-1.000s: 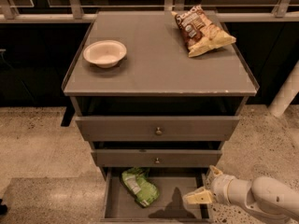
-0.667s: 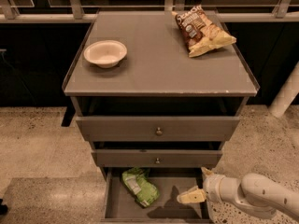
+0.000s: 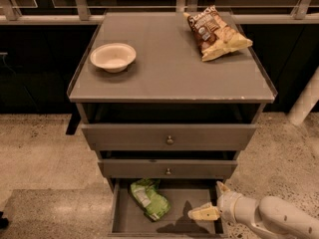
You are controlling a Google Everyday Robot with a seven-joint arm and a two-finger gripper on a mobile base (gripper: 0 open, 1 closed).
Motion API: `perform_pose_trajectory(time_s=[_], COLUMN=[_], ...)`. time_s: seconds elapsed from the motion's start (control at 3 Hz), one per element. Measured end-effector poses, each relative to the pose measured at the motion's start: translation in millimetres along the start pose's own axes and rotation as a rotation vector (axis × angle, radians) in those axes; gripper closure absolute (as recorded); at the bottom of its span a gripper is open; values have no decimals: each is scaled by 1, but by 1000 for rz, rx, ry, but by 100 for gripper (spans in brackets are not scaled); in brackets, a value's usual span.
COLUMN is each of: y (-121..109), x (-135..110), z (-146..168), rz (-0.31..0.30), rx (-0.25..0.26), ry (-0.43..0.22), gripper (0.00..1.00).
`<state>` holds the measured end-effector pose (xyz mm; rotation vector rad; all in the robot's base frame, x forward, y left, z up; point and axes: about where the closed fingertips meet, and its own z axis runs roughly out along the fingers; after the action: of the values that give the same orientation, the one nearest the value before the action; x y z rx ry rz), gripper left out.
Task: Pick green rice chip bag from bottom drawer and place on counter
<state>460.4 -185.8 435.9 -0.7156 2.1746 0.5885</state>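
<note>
The gripper (image 3: 212,201) has crept a little further left since a moment ago, reaching deeper over the open bottom drawer (image 3: 117,207) from its right side. Its two pale fingers (image 3: 202,213) are spread apart with nothing between them, one pointing left low over the drawer floor and the other angled up near the drawer's right wall. The white arm (image 3: 271,218) runs off to the lower right. To the left of the gripper, apart from it, the green rice chip bag (image 3: 149,199) lies flat on the drawer's grey floor, near the back left, its white label facing up. The fingers cast a dark shadow on the bare floor between bag and gripper. Above, the two upper drawers (image 3: 169,136) with small round knobs sit partly pulled out. On the counter (image 3: 169,76) a pale bowl (image 3: 113,57) stands on the left, and a brown-and-cream chip bag (image 3: 215,32) lies at the back right.
</note>
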Motion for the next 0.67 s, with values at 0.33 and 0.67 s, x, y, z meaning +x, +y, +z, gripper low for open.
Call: perform_pose_trajectory(time_s=[0.33,0.67], y=[10,25], x=[12,21], z=[29,78], rz=[42,58], rx=[-25,-135], ry=[-61,-87], gripper=[0,0])
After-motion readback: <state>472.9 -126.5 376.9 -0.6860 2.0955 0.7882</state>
